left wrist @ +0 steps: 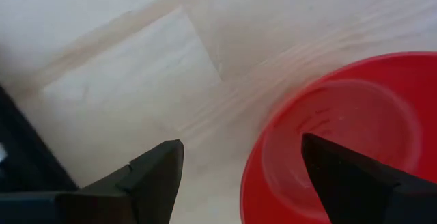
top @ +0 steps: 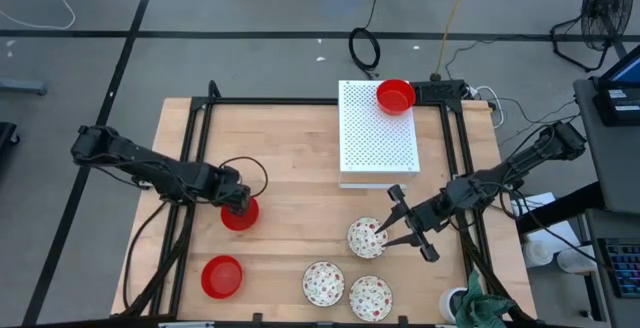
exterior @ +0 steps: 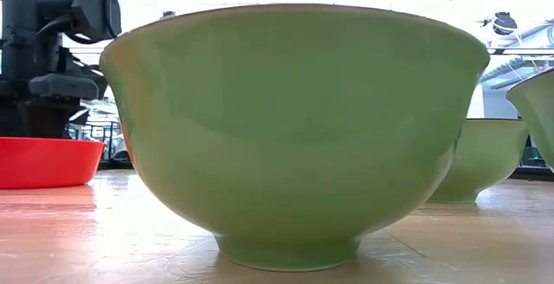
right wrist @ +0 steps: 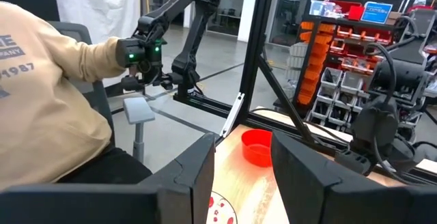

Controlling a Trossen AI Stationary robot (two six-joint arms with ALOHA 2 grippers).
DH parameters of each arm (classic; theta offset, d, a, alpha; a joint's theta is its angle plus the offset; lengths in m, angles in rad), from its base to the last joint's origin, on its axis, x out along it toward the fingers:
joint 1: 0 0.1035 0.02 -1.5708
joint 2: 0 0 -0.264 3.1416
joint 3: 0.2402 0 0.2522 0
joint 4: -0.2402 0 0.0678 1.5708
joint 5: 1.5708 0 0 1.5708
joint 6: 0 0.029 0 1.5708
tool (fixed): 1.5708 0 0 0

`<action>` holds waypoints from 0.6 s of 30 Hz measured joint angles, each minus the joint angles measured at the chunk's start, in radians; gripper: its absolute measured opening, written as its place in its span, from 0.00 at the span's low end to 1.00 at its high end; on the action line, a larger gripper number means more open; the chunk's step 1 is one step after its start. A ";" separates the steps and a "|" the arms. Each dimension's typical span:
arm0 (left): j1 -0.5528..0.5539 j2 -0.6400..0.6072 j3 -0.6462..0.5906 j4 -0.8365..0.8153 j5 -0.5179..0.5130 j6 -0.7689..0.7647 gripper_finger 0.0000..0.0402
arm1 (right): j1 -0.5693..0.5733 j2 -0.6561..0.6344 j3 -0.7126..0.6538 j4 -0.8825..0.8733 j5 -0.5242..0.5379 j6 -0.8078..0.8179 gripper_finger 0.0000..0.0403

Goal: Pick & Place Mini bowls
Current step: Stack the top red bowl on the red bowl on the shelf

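A red mini bowl [top: 240, 215] stands on the wooden table at mid-left. My left gripper [top: 238, 203] hangs just above it, pointing down and open. In the left wrist view one finger [left wrist: 341, 176] is over the bowl's hollow [left wrist: 355, 121] and the other [left wrist: 153, 179] is over bare table, outside its rim. A second red bowl [top: 222, 276] sits near the front, and a third [top: 396, 96] is on the white board. My right gripper [top: 392, 226] is held level and open above one of three white floral bowls [top: 367, 238].
The white perforated board [top: 375, 148] lies at the far middle. Black frame rails [top: 195, 168] run along both table sides. Two floral bowls [top: 323, 282] [top: 371, 298] sit near the front edge, and a green cloth [top: 482, 308] at the near right corner. A person [right wrist: 48, 101] sits at the table's near side.
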 joint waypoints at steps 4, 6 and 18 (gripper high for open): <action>0.000 0.000 -0.032 0.036 0.004 0.013 0.74 | 0.000 0.000 0.000 0.000 0.000 -0.007 0.32; 0.000 0.000 -0.042 0.036 0.001 0.013 0.74 | 0.000 0.000 0.000 0.000 0.000 -0.018 0.32; 0.000 0.000 -0.052 0.042 -0.023 0.062 0.74 | 0.000 0.000 0.000 -0.002 0.000 -0.046 0.32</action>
